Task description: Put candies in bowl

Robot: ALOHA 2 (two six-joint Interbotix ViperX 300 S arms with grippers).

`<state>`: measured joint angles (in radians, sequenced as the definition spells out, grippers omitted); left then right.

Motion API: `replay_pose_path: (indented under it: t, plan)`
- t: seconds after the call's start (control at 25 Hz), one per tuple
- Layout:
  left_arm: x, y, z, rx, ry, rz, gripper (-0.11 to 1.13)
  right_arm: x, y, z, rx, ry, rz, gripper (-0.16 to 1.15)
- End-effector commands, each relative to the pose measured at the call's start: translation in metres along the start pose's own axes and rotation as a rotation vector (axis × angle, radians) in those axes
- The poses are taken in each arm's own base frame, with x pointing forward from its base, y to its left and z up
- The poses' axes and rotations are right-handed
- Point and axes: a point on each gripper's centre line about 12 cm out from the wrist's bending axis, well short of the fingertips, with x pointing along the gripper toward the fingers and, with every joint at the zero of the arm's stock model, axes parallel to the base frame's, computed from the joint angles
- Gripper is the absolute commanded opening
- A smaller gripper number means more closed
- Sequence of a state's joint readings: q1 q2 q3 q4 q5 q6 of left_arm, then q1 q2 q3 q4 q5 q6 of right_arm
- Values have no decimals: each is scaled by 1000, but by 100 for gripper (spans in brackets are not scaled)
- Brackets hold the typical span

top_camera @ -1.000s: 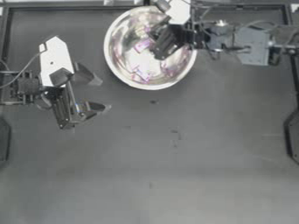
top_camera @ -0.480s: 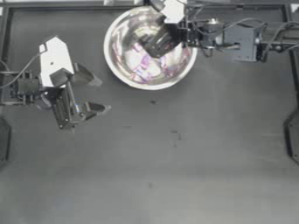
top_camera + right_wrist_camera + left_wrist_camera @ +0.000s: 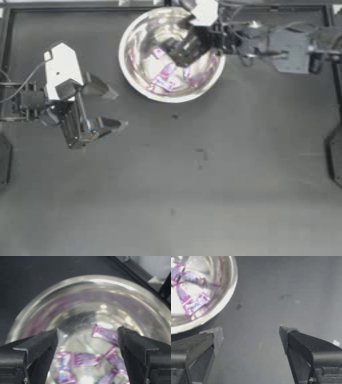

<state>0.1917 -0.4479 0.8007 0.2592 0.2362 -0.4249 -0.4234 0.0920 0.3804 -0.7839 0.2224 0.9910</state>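
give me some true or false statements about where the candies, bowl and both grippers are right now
1. The candies lie inside the bowl. True.
2. The right gripper is above the bowl with its jaws open. True.
3. The left gripper is clamped on a candy. False: its jaws are open and hold nothing, and it sits over the table beside the bowl.
4. One candy lies on the table near the bottom of the top view. False: none shows on the table.
5. The bowl sits near the top edge of the top view. True.
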Motion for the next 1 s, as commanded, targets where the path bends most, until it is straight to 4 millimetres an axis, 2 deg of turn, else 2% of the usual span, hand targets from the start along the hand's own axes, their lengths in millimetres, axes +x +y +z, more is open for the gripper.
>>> replay_pose_path:
  t: [0.04, 0.44, 0.8, 1.0]
  plan:
    - [-10, -2, 12, 1, -58, -15, 98, -32, 14, 15, -11, -66, 49, 98]
    - [-12, -8, 14, 36, -67, -30, 98, -92, 48, 2, -53, -114, 176, 98]
    - [-15, -16, 14, 106, -79, -52, 98, -126, 57, -21, -88, -110, 229, 98]
    - [-21, -20, 17, 146, -140, -78, 98, -145, 60, -29, -111, -125, 261, 97]
